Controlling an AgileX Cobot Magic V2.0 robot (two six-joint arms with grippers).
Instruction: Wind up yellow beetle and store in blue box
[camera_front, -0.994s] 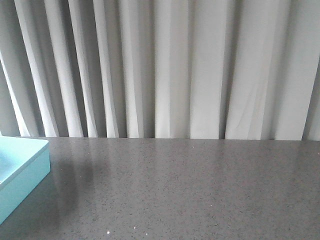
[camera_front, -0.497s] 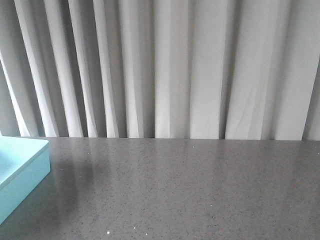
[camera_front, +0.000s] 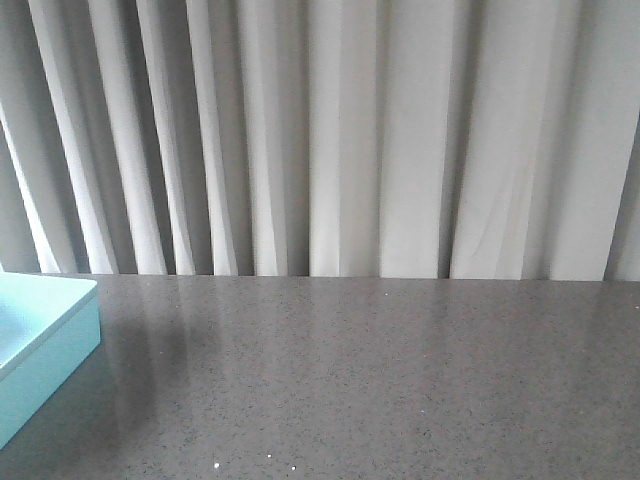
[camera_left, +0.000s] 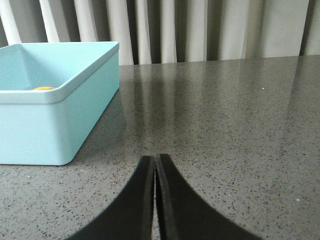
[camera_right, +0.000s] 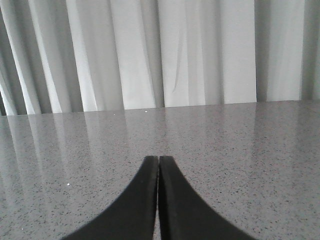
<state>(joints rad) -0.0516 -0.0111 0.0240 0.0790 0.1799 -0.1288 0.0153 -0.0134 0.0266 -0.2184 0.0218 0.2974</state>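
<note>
The blue box (camera_left: 55, 120) stands on the grey speckled table, beside and ahead of my left gripper (camera_left: 155, 158); a corner of it also shows at the left edge of the front view (camera_front: 45, 350). A small sliver of the yellow beetle (camera_left: 43, 88) shows inside the box, just over its near rim; the rest of it is hidden. My left gripper is shut and empty, low over the table. My right gripper (camera_right: 158, 159) is shut and empty over bare table. Neither gripper shows in the front view.
The grey speckled table (camera_front: 380, 380) runs back to a white pleated curtain (camera_front: 340, 140) along its far edge. The box's wall stands close to the left gripper's side.
</note>
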